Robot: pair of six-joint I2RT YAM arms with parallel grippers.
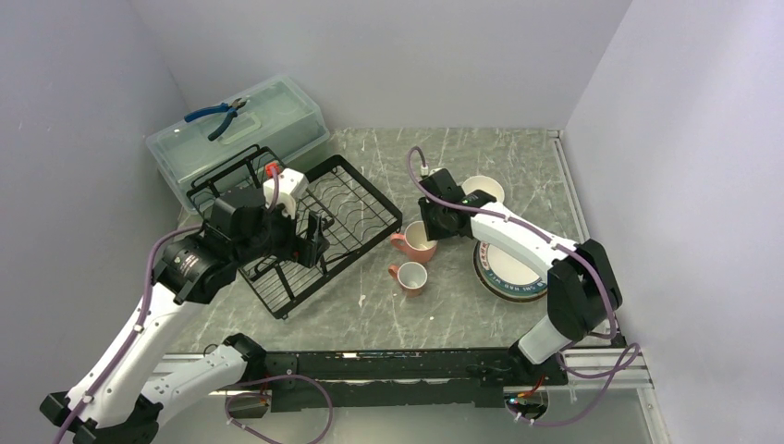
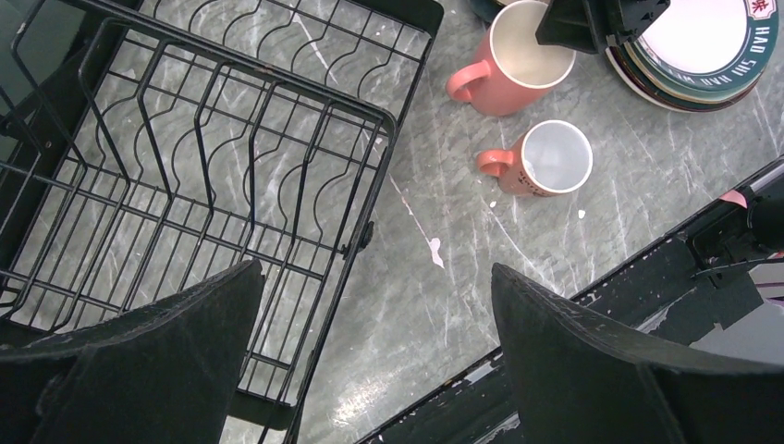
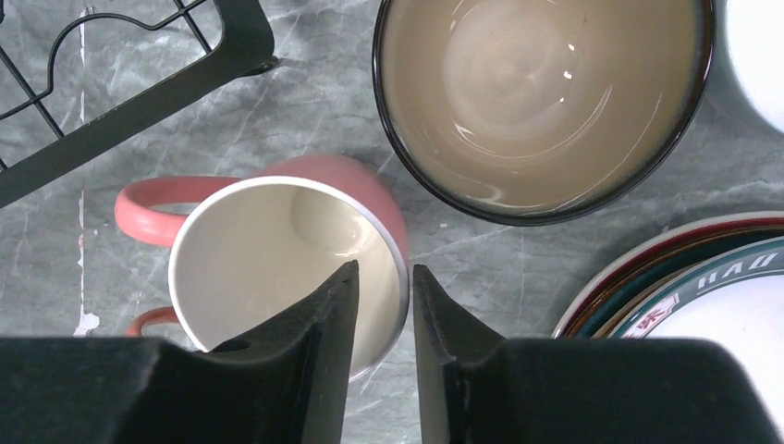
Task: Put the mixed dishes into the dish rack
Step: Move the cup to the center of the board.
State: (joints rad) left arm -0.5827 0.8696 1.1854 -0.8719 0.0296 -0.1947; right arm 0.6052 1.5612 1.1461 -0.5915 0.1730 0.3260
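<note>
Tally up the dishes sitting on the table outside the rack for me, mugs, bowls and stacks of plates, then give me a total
Mugs: 2
Bowls: 2
Plate stacks: 1
Total: 5

The table (image 2: pixel 462 305) has a smooth, grey marble-pattern surface with a light sheen. The dish rack (image 2: pixel 365 236) is black coated wire with a satin finish. The pink mugs (image 2: pixel 541 162) are glossy glazed, with smooth pale interiors. The bowl (image 3: pixel 536 92) has a glossy cream glaze and a dark rim. The top plate (image 2: pixel 703 37) is glossy. The box (image 1: pixel 268 120) is translucent plastic. The fingers (image 2: pixel 157 361) of the left hand (image 2: pixel 374 266) are matt black and fine-grained.
</note>
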